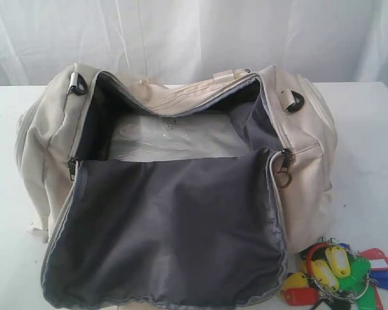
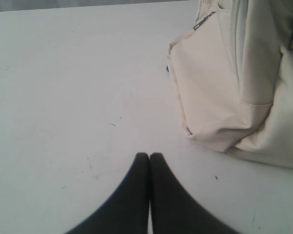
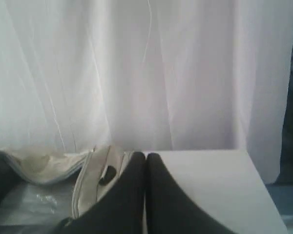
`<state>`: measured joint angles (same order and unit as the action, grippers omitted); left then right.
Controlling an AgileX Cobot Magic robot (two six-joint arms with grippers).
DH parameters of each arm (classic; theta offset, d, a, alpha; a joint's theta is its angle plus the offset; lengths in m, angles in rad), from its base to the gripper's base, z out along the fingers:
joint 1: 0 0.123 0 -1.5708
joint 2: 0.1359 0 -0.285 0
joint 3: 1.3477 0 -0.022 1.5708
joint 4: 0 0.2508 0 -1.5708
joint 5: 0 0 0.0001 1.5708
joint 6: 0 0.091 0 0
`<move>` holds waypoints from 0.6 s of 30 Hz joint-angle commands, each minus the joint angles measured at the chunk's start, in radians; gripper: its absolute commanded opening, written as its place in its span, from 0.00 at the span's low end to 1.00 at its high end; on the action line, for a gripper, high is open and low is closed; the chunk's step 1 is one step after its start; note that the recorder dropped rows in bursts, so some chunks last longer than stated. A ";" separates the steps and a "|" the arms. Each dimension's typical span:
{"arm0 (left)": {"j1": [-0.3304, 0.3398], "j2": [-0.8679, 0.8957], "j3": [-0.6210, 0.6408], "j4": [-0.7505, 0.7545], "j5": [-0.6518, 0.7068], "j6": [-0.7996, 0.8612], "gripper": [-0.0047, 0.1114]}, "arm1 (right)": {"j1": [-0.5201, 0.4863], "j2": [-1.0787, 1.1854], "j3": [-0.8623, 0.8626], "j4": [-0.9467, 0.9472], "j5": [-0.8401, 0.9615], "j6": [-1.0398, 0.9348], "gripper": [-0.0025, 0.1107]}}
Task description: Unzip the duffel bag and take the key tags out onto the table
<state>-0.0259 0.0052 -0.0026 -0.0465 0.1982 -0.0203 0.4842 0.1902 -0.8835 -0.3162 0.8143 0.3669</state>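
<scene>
We are finding the key tags [image 1: 339, 271] lying out on the desk [image 1: 368, 129], just beside the near right corner of the duffel bag [image 1: 304, 168], at the lower right of the exterior view. The bunch is fanning out in red, yellow, green and blue around its rings, so it is showing no single long axis; the outer tags are pointing away from the bag, and the frame edge is cutting some off. The bag is lying with its long axis running across the exterior view, left to right. Its mouth is facing up, and the flap [image 1: 174, 232] is hanging toward the camera with the grey lining showing and a zipper pull [image 1: 283, 175] dangling at its right end.

The left end effector [image 2: 149, 156] is hovering closed and empty over bare desk near the bag's end. The right end effector [image 3: 146, 156] is likewise closed on nothing, moving high up and well back from the bag's rim with the curtain [image 3: 136, 73] behind.

We are judging the task as good as done. What we are worrying about is a moving arm brushing the bag, since a shifting corner could drag or cover the tags lying so close.
</scene>
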 commanded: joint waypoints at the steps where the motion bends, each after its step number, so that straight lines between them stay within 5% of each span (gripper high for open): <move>1: -0.006 -0.005 0.003 -0.006 0.003 -0.001 0.04 | -0.015 -0.070 0.129 0.011 -0.215 -0.001 0.02; 7: -0.006 -0.005 0.003 -0.006 0.003 -0.001 0.04 | -0.067 -0.104 0.511 0.294 -0.675 -0.226 0.02; 15: -0.006 -0.005 0.003 -0.006 0.003 -0.001 0.04 | -0.070 -0.190 0.883 0.299 -0.672 -0.232 0.02; 18: -0.006 -0.005 0.003 -0.006 0.003 -0.001 0.04 | -0.106 -0.190 0.883 0.299 -0.462 -0.232 0.02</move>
<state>-0.0259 0.0052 -0.0026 -0.0465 0.1982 -0.0203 0.4116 0.0074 -0.0108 -0.0199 0.2358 0.1456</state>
